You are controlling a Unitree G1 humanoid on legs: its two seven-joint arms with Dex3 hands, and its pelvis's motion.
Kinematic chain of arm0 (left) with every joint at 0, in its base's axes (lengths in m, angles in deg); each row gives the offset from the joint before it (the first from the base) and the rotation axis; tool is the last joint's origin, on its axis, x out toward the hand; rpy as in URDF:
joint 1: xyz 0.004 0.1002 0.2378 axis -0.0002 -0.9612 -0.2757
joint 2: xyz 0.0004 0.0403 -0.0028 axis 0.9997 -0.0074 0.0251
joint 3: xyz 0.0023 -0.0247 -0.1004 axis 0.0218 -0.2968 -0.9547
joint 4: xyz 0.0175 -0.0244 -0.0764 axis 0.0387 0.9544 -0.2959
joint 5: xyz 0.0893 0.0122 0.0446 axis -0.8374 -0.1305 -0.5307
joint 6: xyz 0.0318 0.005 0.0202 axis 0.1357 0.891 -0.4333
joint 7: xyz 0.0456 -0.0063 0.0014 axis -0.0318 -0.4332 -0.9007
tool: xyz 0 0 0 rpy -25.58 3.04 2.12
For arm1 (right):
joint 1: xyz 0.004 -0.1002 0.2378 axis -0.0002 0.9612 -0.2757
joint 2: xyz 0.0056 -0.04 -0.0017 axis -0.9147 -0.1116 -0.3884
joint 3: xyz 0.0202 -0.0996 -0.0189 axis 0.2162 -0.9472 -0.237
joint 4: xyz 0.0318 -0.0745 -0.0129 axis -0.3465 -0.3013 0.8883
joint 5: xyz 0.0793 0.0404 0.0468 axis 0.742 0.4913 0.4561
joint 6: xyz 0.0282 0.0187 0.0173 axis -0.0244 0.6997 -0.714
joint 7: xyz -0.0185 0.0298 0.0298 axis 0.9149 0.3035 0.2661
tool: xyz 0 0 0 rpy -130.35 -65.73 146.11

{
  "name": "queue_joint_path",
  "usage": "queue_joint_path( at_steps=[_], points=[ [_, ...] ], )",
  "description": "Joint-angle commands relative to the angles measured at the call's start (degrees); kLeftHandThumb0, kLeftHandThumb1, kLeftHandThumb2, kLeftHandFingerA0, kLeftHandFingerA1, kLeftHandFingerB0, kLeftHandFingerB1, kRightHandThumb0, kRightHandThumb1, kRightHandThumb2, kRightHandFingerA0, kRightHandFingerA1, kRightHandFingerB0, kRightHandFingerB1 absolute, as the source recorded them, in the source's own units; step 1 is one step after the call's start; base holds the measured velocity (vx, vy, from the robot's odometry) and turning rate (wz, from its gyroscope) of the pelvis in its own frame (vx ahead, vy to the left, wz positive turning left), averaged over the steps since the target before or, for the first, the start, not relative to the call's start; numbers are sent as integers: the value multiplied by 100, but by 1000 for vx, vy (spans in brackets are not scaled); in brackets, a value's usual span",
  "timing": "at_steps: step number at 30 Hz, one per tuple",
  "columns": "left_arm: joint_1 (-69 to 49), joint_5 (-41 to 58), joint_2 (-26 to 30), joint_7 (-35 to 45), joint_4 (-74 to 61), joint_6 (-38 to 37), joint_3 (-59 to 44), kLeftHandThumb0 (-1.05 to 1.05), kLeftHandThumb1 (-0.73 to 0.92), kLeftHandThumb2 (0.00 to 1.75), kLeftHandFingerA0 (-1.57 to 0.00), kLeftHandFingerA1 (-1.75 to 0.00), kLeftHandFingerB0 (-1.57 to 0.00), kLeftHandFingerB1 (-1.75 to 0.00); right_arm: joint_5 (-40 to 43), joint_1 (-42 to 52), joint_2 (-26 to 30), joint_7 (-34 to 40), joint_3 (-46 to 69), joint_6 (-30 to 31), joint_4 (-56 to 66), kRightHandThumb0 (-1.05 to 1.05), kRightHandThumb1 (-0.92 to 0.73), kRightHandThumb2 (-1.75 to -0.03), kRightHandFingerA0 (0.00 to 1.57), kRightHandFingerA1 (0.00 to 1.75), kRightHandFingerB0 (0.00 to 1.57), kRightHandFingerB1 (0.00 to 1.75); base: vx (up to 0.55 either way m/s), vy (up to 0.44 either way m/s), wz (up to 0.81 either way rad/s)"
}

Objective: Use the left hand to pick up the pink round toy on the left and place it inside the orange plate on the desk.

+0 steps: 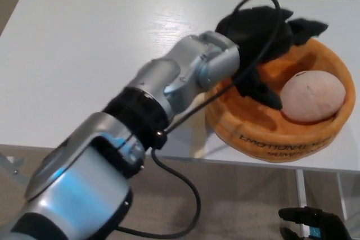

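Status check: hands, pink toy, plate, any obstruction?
Left hand open, empty, over the plate's left rim. Right hand low, below table edge, idle. Pink round toy resting inside orange plate. Nothing in the way.

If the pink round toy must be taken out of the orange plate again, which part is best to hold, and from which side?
Probably from above, fingers closing around the widest middle of the pink round toy. It lies inside the orange plate, whose raised rim blocks a sideways approach, while its rounded top is fully exposed. The open left hand is beside it.
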Motion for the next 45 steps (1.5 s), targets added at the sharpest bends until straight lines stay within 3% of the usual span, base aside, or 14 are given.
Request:
queue_joint_path(
  at_steps=[1,2,3,5,8,13,14,18,21,22,23,25,37,45],
  points=[
    [-501,624,412,372,-1283,-302,-536,-62,39,74,0,-3,0,-14,125,30,-13,-109,71,124,-51,-26,-60,-57,71,64,69,51,0,0,0],
    [-666,771,507,371,-1678,-392,-701,-62,39,74,0,-3,0,-14,122,20,-8,-117,76,134,-52,-26,-60,-57,71,64,69,51,0,0,0],
    [-826,933,571,398,-2015,-450,-840,-33,36,66,0,-8,-1,-26,114,14,2,-125,72,142,-50,-26,-60,-57,70,62,68,51,0,0,0],
    [-1022,1098,627,468,-2414,-471,-1001,-33,36,66,0,-8,-1,-26,104,9,13,-135,68,151,-47,-26,-60,-57,70,62,68,51,0,0,0],
    [-1675,1977,811,911,-3572,-469,-1420,4,50,63,-7,-18,-15,-35,103,3,23,-136,75,143,-43,-27,-60,-57,71,67,69,51,0,0,0],
    [-2990,3491,1247,1541,-5391,-132,-1937,14,56,62,-10,-23,-21,-32,46,6,58,-106,34,140,-43,-28,-60,-58,72,66,70,51,0,0,0],
    [-3331,3877,1411,1699,-5832,-24,-2045,20,63,60,-6,-36,-30,-31,21,20,74,-94,14,123,-42,-28,-60,-58,73,65,70,51,0,0,0],
    [-4326,4714,1996,2052,-6910,91,-2331,15,64,61,-18,-37,-42,-34,12,12,111,-88,12,139,-43,-28,-59,-57,74,66,70,51,0,0,0],
    [-5514,6041,2609,2635,-7467,-25,-2644,13,66,87,-42,-47,-65,-48,-9,-32,139,-86,-6,170,-47,-29,-60,-58,73,62,70,50,0,0,0],
    [-5741,6572,2672,2908,-7505,136,-2681,13,66,87,-42,-47,-65,-48,-24,-40,145,-71,-20,176,-46,-29,-60,-58,73,62,70,50,0,0,0],
    [-6244,7518,2729,3481,-7483,524,-2819,-15,80,64,-40,-46,-63,-48,-45,-49,159,-68,-41,168,-46,-28,-60,-57,73,63,70,51,0,0,0],
    [-6675,7987,2741,3880,-7368,697,-2969,-18,77,62,-40,-45,-63,-48,-54,-47,170,-83,-50,150,-47,-28,-60,-57,73,62,70,51,0,0,0],
    [-8319,7430,2862,4739,-5955,606,-3530,6,79,68,-47,-44,-65,-47,-100,-36,194,-67,-120,179,-56,-27,-60,-57,73,60,68,49,0,0,0],
    [-8139,5161,2018,3120,-3674,112,-2987,10,82,70,-45,-39,-60,-42,-106,-30,201,-72,-145,187,-59,-27,-60,-57,73,63,69,50,0,0,0]
  ],
)
